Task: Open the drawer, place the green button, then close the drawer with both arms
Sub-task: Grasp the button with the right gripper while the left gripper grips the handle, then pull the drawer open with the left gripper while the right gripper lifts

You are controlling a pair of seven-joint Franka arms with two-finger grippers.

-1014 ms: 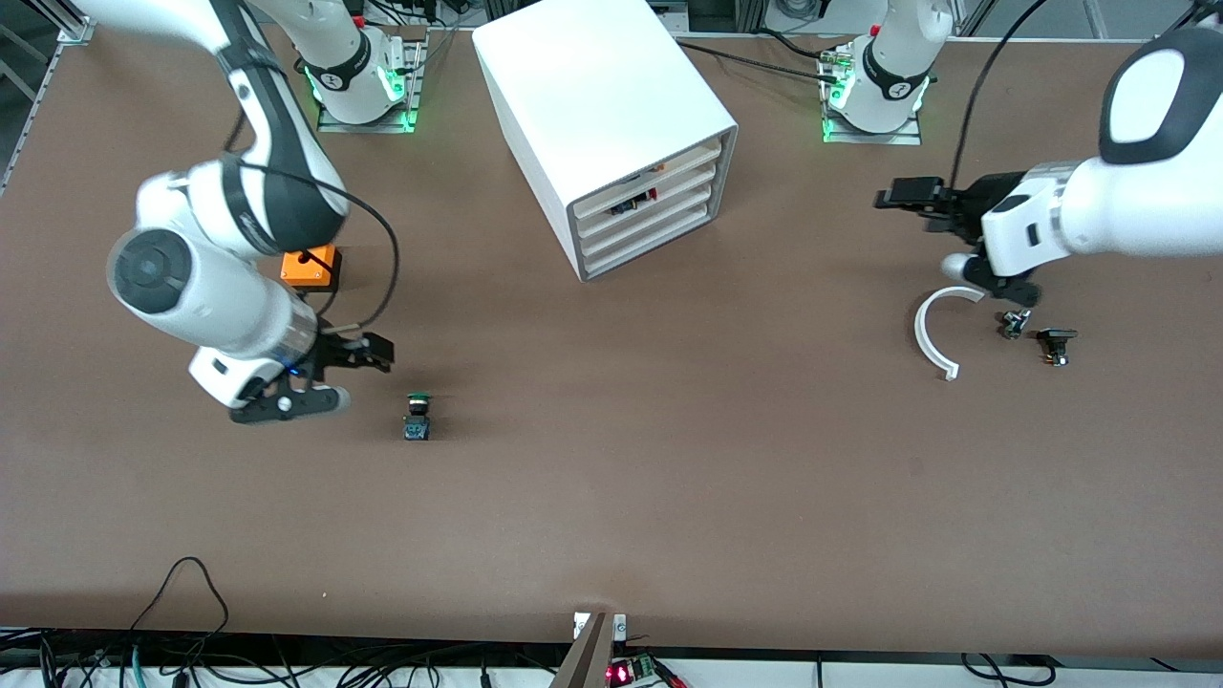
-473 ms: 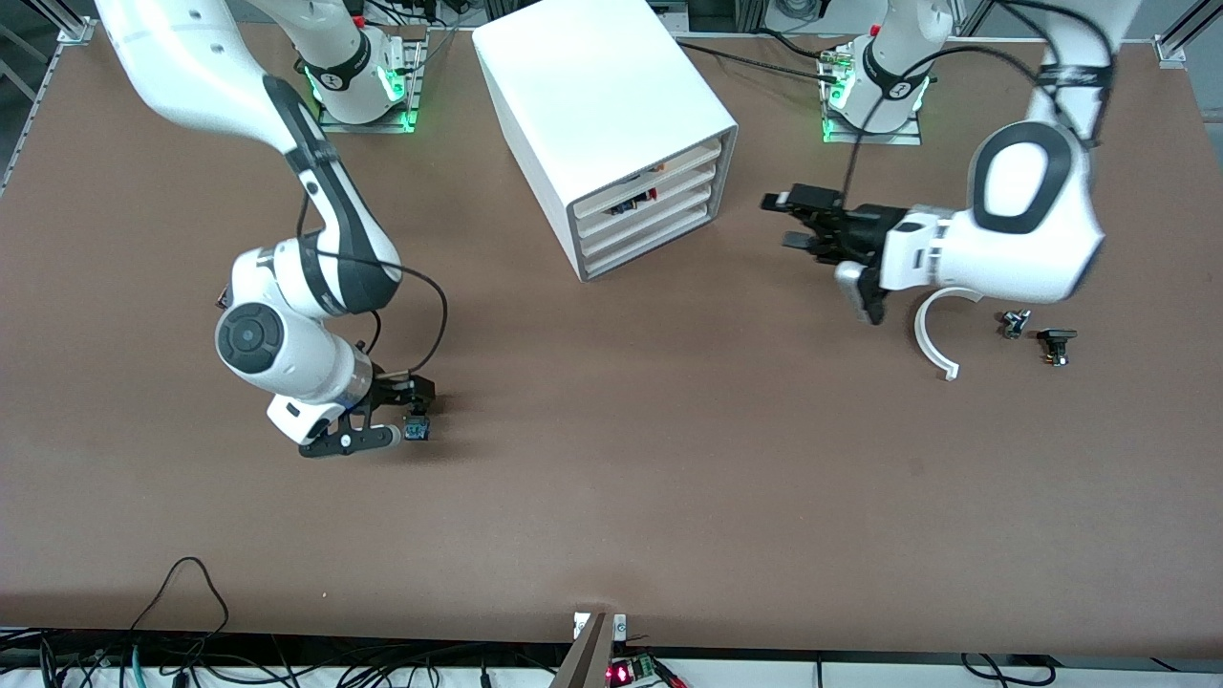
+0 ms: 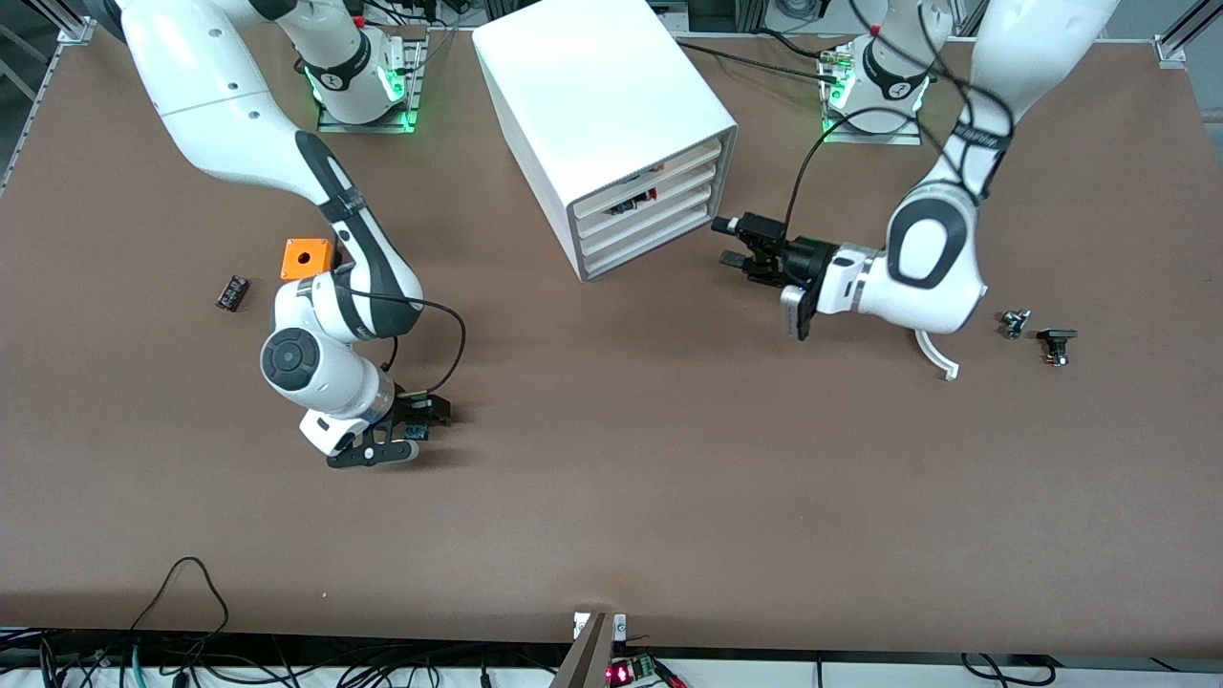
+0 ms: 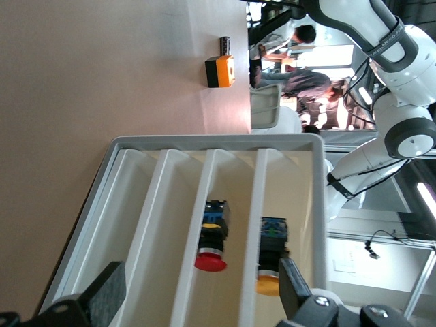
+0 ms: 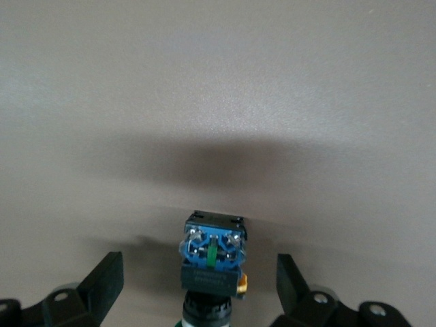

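White cabinet (image 3: pixel 611 115) on the brown worktop (image 3: pixel 669 497) has four drawers, all shut; the third drawer (image 3: pixel 647 232) faces the left gripper (image 3: pixel 734 241), whose jaws are apart just in front of it. One button (image 5: pixel 212 262) lies on the worktop, between the spread jaws of the right gripper (image 3: pixel 420 420), not clamped. Two other buttons, red (image 4: pixel 211 238) and orange (image 4: pixel 271 255), sit inside drawers. No writing is readable.
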